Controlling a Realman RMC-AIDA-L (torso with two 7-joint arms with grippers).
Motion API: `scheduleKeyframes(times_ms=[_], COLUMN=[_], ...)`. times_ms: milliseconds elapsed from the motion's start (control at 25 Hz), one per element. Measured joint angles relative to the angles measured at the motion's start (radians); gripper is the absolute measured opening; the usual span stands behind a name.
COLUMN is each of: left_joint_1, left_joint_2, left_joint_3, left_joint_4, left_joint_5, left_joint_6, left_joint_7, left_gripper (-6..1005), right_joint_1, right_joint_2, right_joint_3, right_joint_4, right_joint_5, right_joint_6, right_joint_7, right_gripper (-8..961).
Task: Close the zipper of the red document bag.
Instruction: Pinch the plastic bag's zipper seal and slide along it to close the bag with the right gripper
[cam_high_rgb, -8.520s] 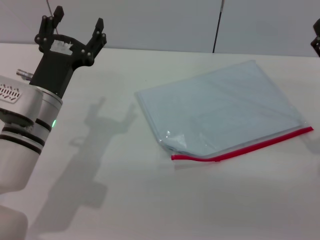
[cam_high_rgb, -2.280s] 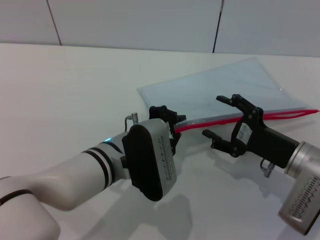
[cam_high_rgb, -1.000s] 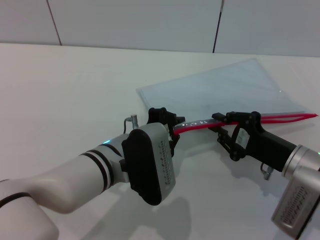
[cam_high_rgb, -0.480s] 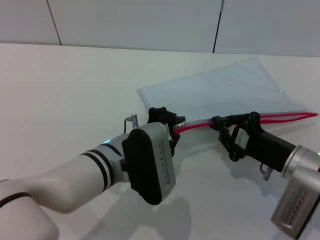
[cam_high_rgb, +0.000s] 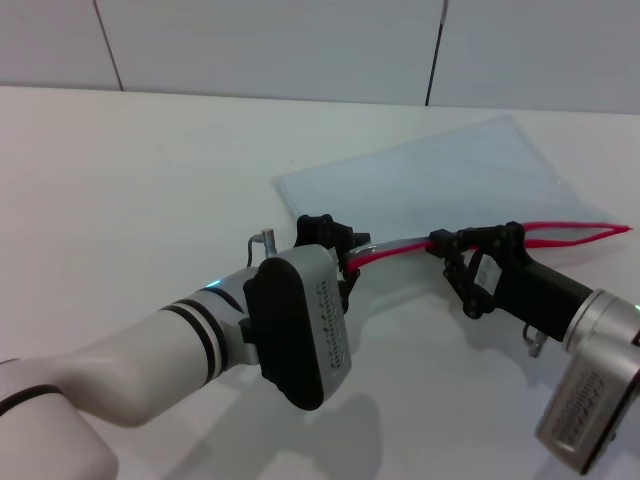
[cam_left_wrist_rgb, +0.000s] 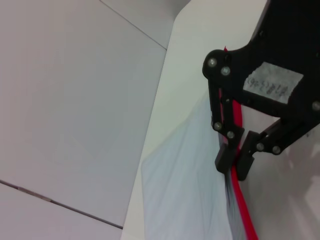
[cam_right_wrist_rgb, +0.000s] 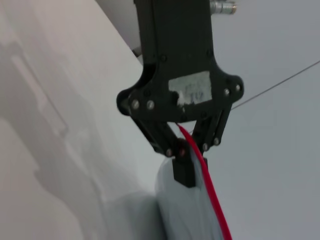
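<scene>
Zipper (cam_high_rgb: 400, 246) pinched by both claws: left claw (cam_high_rgb: 345, 243), right claw (cam_high_rgb: 447, 243).

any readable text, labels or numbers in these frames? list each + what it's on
Nothing legible.
Left gripper: pale sticker on its black body with faint handwritten marks, too blurred to read.
Right gripper: similar pale sticker on its body, also unreadable.
Document bag and red zipper: no print visible.
Table: no markings.
</scene>
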Motion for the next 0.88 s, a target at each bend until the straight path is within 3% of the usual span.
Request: scheduleKeyframes(times_ms=[160,440,720,880], left_joint_1=[0.001,0.003,-0.001,-0.003], left_joint_2=[0.000,0.000,0.000,0.000], left_joint_3=[0.000,0.000,0.002,0.002], left_joint_4=[0.000,0.000,-0.002,-0.005], left_joint_5=[0.000,0.000,0.000,-0.002], left_joint_6=[0.000,0.000,-0.001,0.001], left_joint_7=[0.000,0.000,-0.007,-0.009], left_gripper=[54,53,53,50], right_joint_1=[-0.008,-0.054,-0.054,-0.043], right_joint_2=[0.000,-0.001,0.000,0.000], right_joint_3=[0.062,0.332,0.452,0.469], right_joint_4=[-0.007,-0.010,-0.003,0.022], right_joint_5=[0.000,0.050,0.350,0.489], right_joint_6=[0.034,0.111,0.118,0.114], right_joint_7=[-0.010,-0.180,-0.346,-0.423], right_gripper=[63,63,65,77])
